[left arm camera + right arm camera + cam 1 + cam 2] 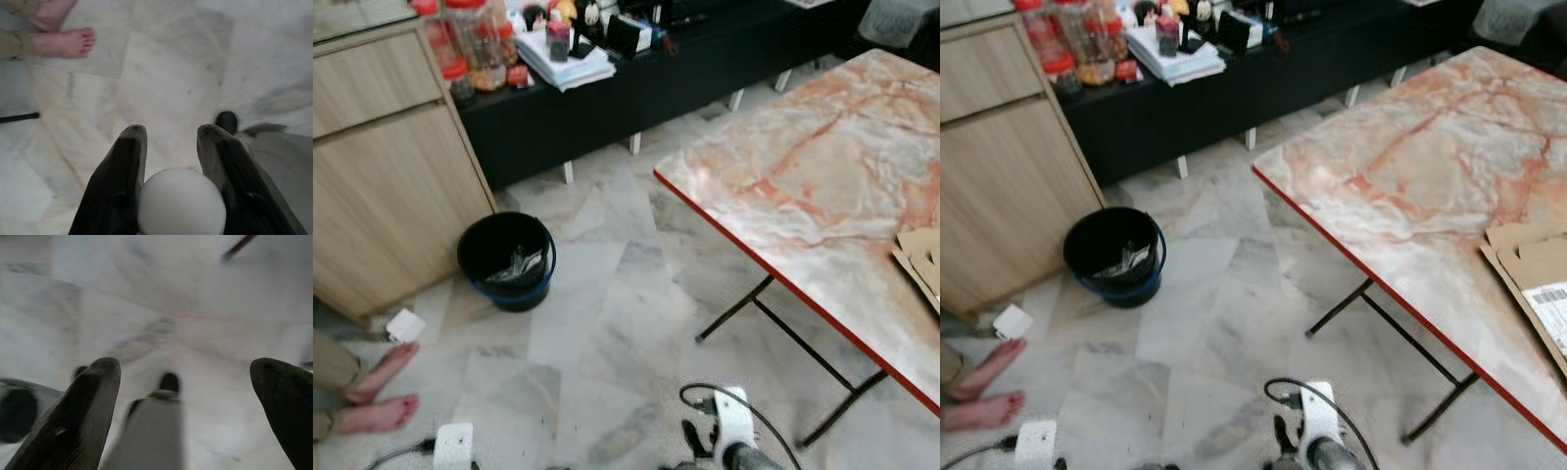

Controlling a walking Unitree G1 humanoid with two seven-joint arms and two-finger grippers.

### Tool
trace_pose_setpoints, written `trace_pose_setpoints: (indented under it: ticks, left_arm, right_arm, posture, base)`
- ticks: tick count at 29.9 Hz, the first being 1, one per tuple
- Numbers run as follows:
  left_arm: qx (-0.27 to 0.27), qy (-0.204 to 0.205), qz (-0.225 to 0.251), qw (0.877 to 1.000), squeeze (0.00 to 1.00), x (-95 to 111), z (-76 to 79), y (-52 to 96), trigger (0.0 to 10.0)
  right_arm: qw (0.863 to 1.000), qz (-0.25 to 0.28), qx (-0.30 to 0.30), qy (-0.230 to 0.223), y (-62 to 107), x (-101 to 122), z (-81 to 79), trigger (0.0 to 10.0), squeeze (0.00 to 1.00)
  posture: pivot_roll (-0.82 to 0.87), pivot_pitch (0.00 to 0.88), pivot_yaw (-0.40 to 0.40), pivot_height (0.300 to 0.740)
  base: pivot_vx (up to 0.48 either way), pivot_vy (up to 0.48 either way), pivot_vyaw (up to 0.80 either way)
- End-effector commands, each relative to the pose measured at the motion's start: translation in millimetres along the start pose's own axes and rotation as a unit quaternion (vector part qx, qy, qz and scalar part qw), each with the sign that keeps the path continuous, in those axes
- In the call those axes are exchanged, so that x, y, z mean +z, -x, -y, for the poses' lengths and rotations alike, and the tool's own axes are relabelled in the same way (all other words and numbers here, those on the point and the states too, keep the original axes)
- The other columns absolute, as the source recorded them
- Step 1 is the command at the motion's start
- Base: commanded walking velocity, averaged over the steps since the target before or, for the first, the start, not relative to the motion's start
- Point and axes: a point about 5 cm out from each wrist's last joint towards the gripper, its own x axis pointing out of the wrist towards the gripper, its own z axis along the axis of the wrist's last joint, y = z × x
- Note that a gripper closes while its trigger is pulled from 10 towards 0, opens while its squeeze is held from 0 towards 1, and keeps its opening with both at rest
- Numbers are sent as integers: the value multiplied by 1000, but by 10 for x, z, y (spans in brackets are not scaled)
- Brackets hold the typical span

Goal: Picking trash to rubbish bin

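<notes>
The black rubbish bin [506,257] with a blue rim stands on the floor by the wooden cabinet, with some crumpled trash inside it. A small white scrap [406,325] lies on the floor to its left. In the left wrist view my left gripper [168,134] hangs low over the marble floor, and a white round object [181,201] is pinched between its two fingers. My right gripper [188,364] is spread wide open above bare floor with nothing in it. Both wrists show at the bottom edge of the eye views.
A person's bare feet [377,392] rest on the floor at the left, close to my left arm. A marble-topped folding table [783,166] with a red edge and black legs fills the right, with cardboard [922,257] on it. A cluttered black console [607,88] runs along the back.
</notes>
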Motion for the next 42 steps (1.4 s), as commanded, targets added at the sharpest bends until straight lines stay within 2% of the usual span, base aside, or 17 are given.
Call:
trace_pose_setpoints:
  ticks: [1,4,14,20,30,34,37,42]
  left_arm:
    - [16,-3,-21,1000,0,-121,-115,27,10000]
    - [16,-3,-21,1000,0,-126,-115,28,10000]
    - [12,-6,-27,1000,0,-162,-95,39,10000]
    - [10,-10,-21,1000,0,-92,-101,15,10000]
    - [12,-14,-13,1000,0,-10,-143,-11,10000]
    - [12,-15,-14,1000,0,-13,-151,-11,10000]
    - [11,-17,-16,1000,0,-29,-144,-6,10000]
    - [11,-17,-17,1000,0,-37,-143,-4,10000]
  right_arm:
    - [1000,3,7,5,-15,26,-77,10000,0]
    - [1000,3,11,4,-15,23,-85,10000,0]
    - [1000,2,11,5,-12,16,-71,10000,0]
    - [1000,4,13,16,-23,54,-94,10000,0]
    - [1000,6,15,12,-32,73,-139,10000,0]
    - [1000,1,15,17,-27,43,-135,10000,0]
    - [999,-8,15,42,-18,1,-122,10000,0]
    - [1000,-7,13,23,-16,-6,-115,10000,0]
  posture:
    - [105,183,-35,740]
    - [103,179,-34,740]
    - [95,169,-37,740]
    - [101,140,-28,740]
    - [105,117,-13,740]
    - [106,109,-11,740]
    - [106,104,-10,740]
    - [106,100,-9,740]
  base:
    - [251,0,506]
    - [250,0,692]
    - [251,0,0]
    - [251,0,800]
    - [250,0,0]
    - [251,0,0]
    - [252,0,423]
    - [249,0,800]
